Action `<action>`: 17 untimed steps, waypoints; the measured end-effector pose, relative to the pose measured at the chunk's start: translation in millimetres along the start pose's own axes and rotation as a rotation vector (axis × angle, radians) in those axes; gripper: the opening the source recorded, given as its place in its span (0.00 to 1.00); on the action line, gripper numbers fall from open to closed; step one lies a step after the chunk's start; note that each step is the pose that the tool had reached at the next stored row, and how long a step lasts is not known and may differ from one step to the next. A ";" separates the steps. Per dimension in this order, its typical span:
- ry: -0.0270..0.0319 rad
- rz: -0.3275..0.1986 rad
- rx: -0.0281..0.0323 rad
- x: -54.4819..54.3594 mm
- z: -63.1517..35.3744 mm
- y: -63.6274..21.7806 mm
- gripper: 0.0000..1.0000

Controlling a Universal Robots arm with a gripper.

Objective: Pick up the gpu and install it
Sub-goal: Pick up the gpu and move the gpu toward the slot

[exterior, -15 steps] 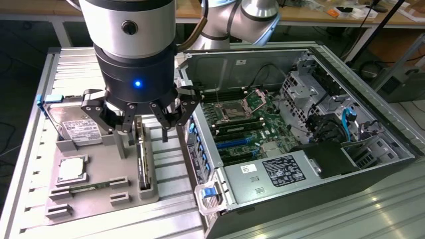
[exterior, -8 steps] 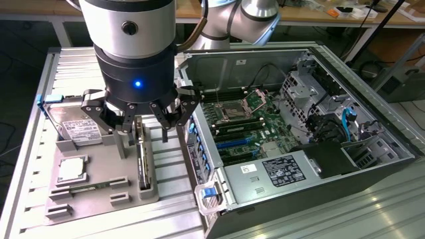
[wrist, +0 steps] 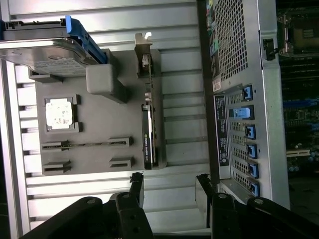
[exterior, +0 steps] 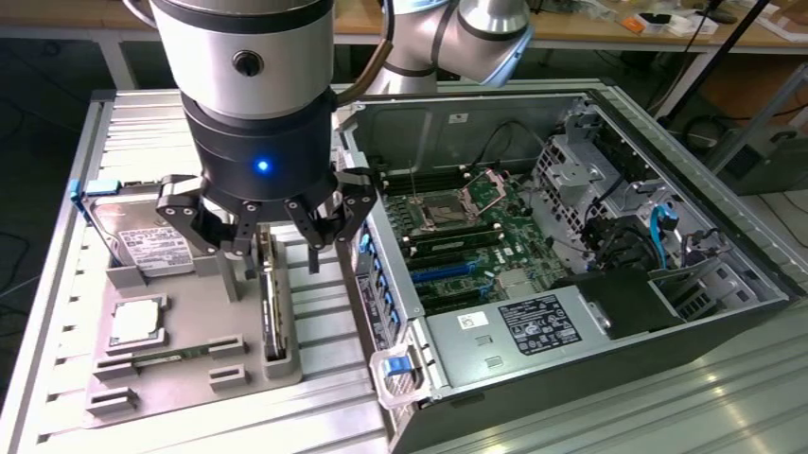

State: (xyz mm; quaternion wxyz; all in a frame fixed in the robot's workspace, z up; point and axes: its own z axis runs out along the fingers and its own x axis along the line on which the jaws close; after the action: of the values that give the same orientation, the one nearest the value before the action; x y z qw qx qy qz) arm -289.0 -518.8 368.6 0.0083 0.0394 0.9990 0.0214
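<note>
Gpu stands on edge in its slot in the grey holder on the tabletop, not yet lifted. Gripper hangs just above it, jaws apart, holding nothing. Pickup and fitting into the computer case are both judged outstanding.

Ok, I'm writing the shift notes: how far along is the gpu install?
Nothing looks done yet: the gpu stands on edge in the grey holder, outside the open computer case. In hand: the tool hangs open just above the card, gripping nothing. Left: the pick-up and the install itself; the motherboard's blue slot holds no card.
</note>
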 end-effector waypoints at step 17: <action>0.0000 0.000 0.0000 0.1 9.7 -0.4 0.54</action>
State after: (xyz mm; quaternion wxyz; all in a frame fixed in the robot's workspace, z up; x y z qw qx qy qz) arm -289.0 -518.8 358.9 0.0083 0.0394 0.9990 0.0214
